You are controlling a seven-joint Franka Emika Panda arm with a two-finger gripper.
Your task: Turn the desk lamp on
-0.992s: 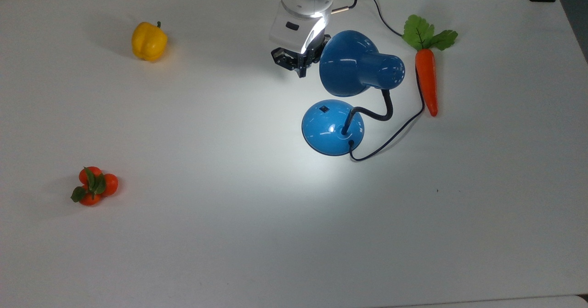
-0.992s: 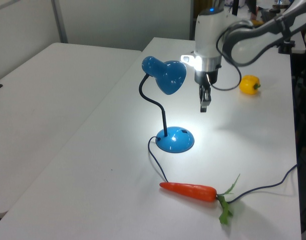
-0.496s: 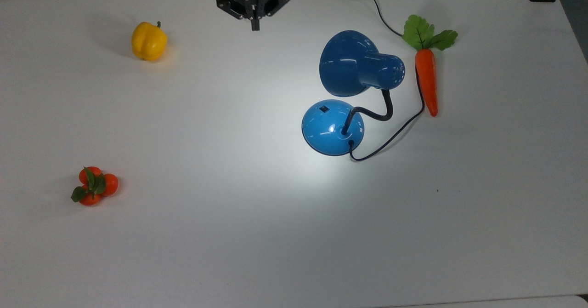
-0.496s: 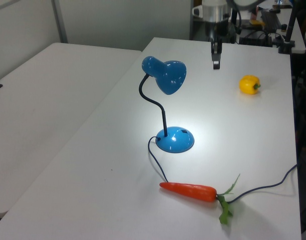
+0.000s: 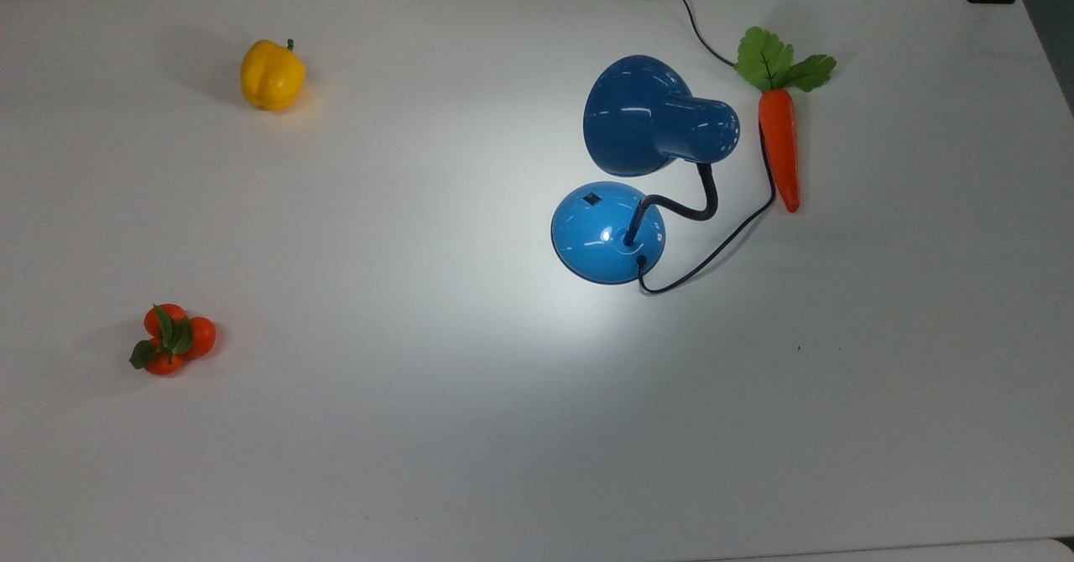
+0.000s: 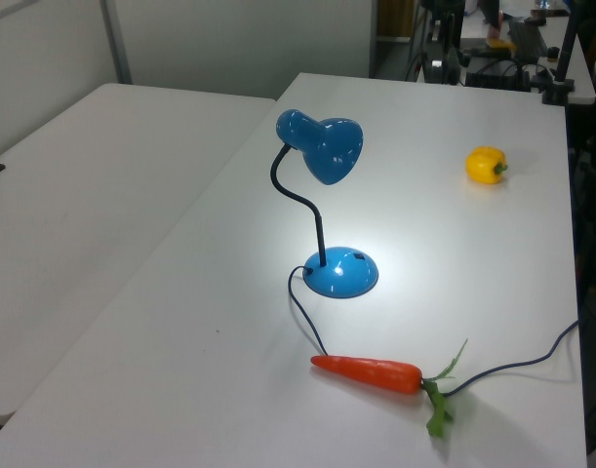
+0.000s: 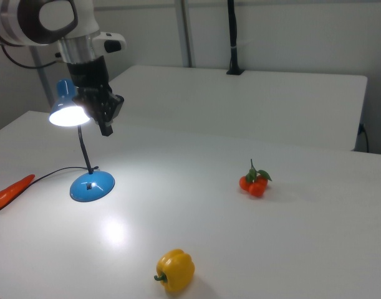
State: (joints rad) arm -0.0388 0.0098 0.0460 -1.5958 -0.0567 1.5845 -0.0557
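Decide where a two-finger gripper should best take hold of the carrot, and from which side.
Probably the carrot at its thick orange upper body, from above, fingers across its width: it lies flat, and tapers toward the tip. Avoid the cord running beside it.

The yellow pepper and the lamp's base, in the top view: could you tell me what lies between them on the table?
Nothing: in the top view, the table between the yellow pepper and the desk lamp's base is bare and lit.

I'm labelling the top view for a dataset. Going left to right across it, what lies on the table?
Cluster of small oranges → yellow bell pepper → desk lamp → carrot.
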